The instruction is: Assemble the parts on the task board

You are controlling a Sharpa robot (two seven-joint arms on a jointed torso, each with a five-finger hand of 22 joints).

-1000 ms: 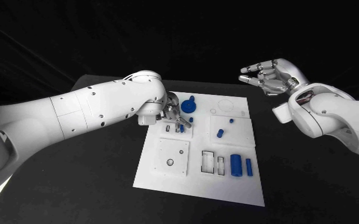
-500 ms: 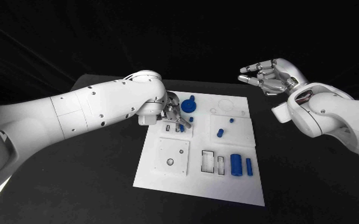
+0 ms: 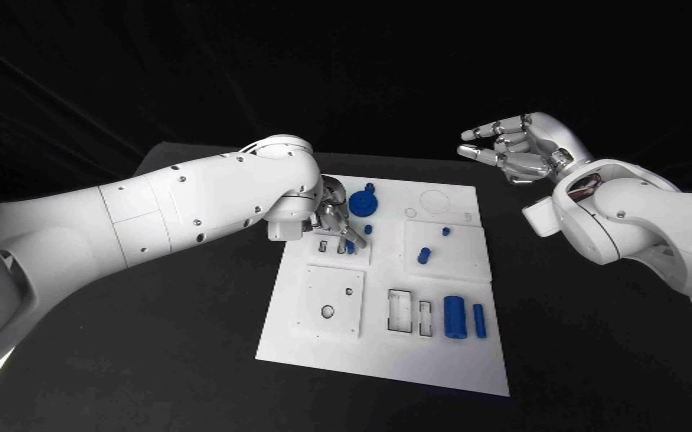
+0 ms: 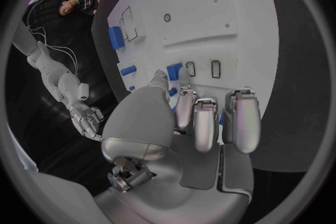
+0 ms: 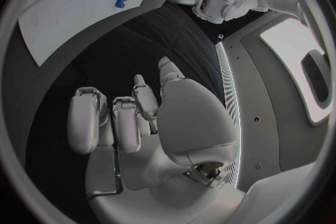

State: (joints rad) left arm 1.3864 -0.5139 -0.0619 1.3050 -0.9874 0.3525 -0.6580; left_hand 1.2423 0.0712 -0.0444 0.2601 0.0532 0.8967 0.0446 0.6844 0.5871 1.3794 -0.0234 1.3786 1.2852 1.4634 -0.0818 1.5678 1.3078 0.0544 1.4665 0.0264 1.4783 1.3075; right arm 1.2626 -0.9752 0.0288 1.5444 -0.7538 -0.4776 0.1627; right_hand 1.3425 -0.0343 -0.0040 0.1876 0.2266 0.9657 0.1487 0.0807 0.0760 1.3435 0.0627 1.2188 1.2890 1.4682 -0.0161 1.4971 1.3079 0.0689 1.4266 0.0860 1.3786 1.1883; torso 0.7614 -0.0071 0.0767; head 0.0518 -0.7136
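- The white task board lies in the middle of the black table.
- A blue gear sits at the board's far left; a large blue cylinder and a thin blue peg lie near right.
- The left hand reaches down at the board's far-left slots, its fingertips around a small blue part; whether it grips it I cannot tell.
- The right hand hovers right of the board, fingers loosely curled and apart, holding nothing.

Black desk spreads under everything, matte surface, its far edge visible against a dark backdrop. Black curtain hangs behind the desk, faint folds running across it. In the right wrist view a pale panel with a dark rounded shape on it sits beside a dark strip with fine white ribbing.
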